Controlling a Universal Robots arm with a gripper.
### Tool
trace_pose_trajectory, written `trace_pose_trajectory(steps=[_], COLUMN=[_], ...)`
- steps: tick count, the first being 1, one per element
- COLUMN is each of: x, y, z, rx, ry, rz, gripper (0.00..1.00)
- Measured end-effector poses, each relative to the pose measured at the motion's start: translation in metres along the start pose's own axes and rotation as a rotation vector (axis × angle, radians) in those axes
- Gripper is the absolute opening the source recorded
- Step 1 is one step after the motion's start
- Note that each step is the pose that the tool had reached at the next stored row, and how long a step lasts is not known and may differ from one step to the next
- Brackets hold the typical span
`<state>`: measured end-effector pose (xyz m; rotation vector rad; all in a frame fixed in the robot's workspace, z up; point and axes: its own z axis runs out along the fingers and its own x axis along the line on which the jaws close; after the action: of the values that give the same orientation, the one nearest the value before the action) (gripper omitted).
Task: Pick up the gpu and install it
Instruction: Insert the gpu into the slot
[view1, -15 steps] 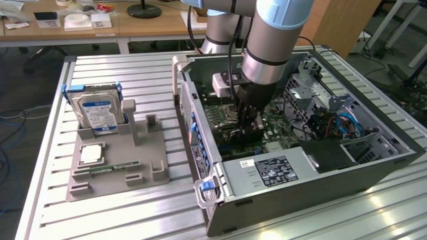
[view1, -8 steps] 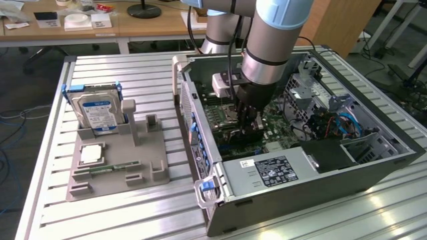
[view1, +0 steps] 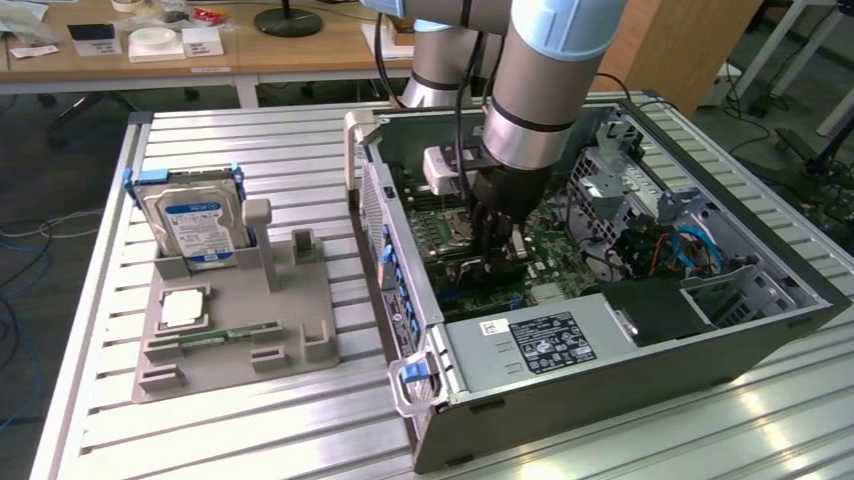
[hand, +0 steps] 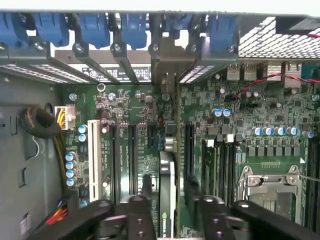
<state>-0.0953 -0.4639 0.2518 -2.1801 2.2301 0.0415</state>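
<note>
GPU (hand: 167, 190) first: you have it off the parts tray and inside the open computer case, so the pick-up looks done and the seating is what remains.

Exterior view. Your arm reaches down into the computer case (view1: 747, 330) at frame centre, and the gripper (view1: 497, 240) sits low over the motherboard (view1: 454, 225). The card itself is hard to make out here behind the dark fingers. On the grey parts tray (view1: 227, 350) at the exterior view's left, you can see the blue-labelled hard drive (view1: 198, 228) upright in its cradle, a CPU (view1: 182, 308) lying flat, and a green memory stick (view1: 220, 336). The upright holders on that tray (view1: 310, 345) stand empty.

Wrist view. You see the card edge-on at lower centre, between the two dark fingers (hand: 145, 187); the gripper (hand: 167, 200) is part open, not clamped on it. Its long axis runs parallel to the expansion slots (hand: 132, 145), with its far end pointing at the metal slot bracket (hand: 167, 67) under the blue retaining clips (hand: 132, 30) at the top of the frame. It stands on edge over the board, lined up with a slot. Whether its connector edge has entered the slot you cannot tell; judge it as not yet confirmed seated.
</note>
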Motion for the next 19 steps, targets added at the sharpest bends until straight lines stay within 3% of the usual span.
trace_pose_trajectory(steps=[1,3,7,10,19], x=[0.0,0.0,0.0,0.0,-0.002], y=[0.0,0.0,0.0,0.0,0.0001], z=[-0.0001,-0.0001,-0.0001,-0.0026,-0.0384], rx=[-0.0001,-0.0001,-0.0001,-0.0003,0.0007], ry=[0.0003,0.0002,0.0003,0.0007,0.0002], rz=[0.0,0.0,0.0,0.0,0.0], gripper=[0.39,0.51,0.63,0.63,0.63])
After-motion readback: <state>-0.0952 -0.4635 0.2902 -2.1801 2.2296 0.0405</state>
